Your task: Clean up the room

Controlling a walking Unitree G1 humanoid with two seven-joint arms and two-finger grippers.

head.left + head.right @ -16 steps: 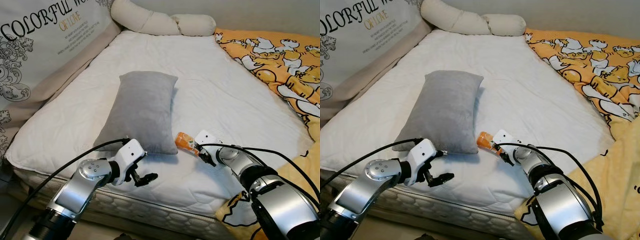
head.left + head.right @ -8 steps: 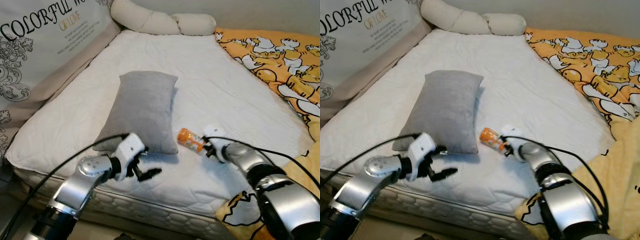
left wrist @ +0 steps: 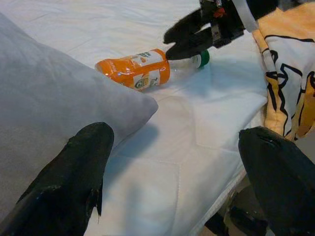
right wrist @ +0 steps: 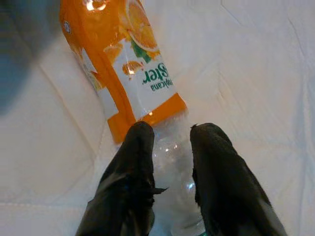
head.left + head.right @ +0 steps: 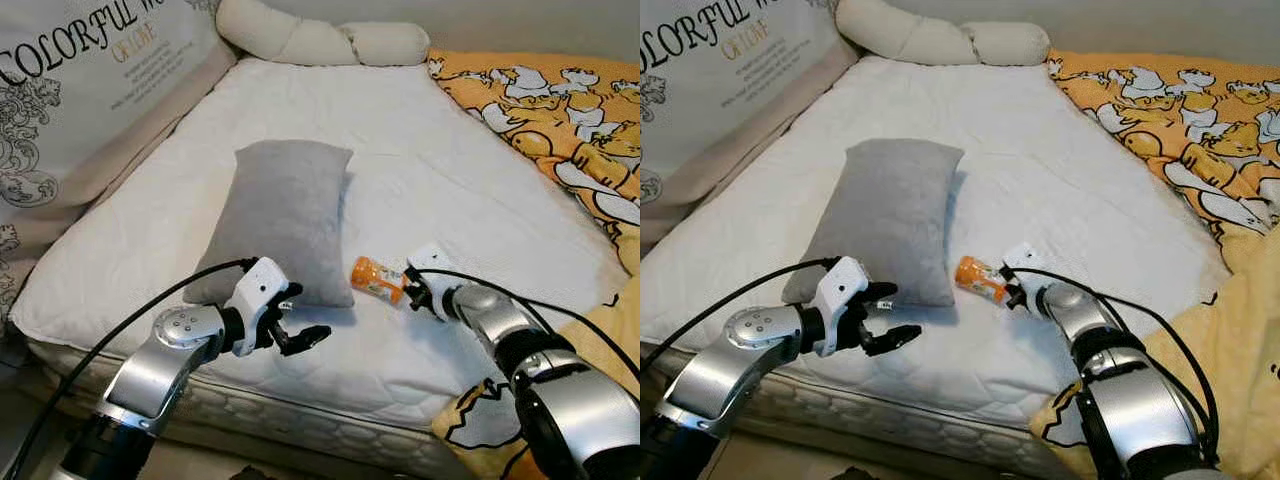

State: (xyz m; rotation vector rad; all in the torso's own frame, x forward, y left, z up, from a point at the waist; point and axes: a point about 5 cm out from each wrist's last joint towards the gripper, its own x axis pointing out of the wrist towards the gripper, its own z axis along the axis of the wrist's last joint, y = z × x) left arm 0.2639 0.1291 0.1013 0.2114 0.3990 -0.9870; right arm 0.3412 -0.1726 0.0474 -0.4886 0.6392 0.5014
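the right pincer (image 4: 170, 147) hovers partly open over the clear plastic neck of an orange juice bottle (image 5: 377, 279), its two rounded black fingers (image 4: 132, 162) above the neck just below the glossy orange label. the bottle lies on its side on the bed (image 5: 470, 190), base pointing toward a grey pillow (image 5: 283, 218) and green cap (image 3: 204, 58) toward the pincer. the label carries pictures of orange slices and a white band of print. the right arm is silver and jointed, reaching forward low over the mattress with a black cable looping along it.

the left pincer (image 5: 295, 315) is released, its two black fingers (image 3: 81, 172) spread wide apart and holding nothing. it hovers over the near edge of the bed, just in front of the pillow's lower end, pointing across toward the bottle. the left arm is bent at the elbow, silver with a white wrist block and a trailing black cable.

the pillow is rectangular, soft and velvety, lying lengthwise on the mattress with one corner just beside the bottle. the bed is covered in a white quilted sheet with stitched lines and gentle creases. a cream bolster (image 5: 320, 40), twisted into fat rounded lobes, rests at the far end. an orange and yellow blanket (image 5: 560, 110) printed with cartoon bears is bunched along the robot's right side. a padded headboard panel (image 5: 90, 90) with ornate black lettering stands on the left.
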